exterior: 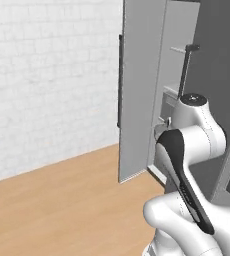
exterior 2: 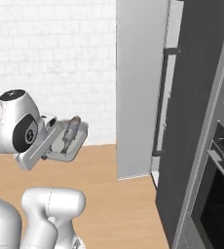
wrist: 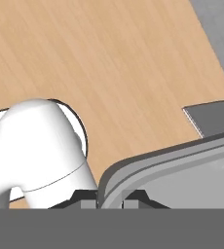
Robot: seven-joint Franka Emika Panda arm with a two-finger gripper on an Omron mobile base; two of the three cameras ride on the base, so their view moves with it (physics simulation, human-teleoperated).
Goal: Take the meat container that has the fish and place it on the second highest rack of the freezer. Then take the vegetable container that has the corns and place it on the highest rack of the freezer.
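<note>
The fingers point(wrist: 109, 200) are clenched on the rim of the tray point(wrist: 182, 170) — in the hand view the two dark tips sit either side of its grey lip, one outside and one inside. The tray's rounded corner and raised rim fill the lower right of that view, with wooden floor point(wrist: 109, 63) beyond it and a dark grey slab edge at the right.

In the right base view the tray point(exterior 2: 71, 141) is held up in the air at the end of the arm, tilted so its open face turns toward the camera, well above the floor point(exterior 2: 119, 204). The fish point(exterior 2: 70, 130) lies inside it, slender and grey-brown, running along the tray's length and shorter than the tray.

To the right of the tray stands the freezer point(exterior 2: 192, 121), tall and dark grey, with its door point(exterior 2: 136, 87) swung open and seen as a pale grey panel; the tray is near the door but apart from it. In the left base view the door point(exterior: 139, 90) stands ajar with a black bar handle point(exterior: 120, 82) on its outer edge, and pale shelving shows in the gap behind it. Further right in the right base view is a black wall oven point(exterior 2: 221, 194). A white brick wall point(exterior 2: 50, 58) stands behind.
</note>
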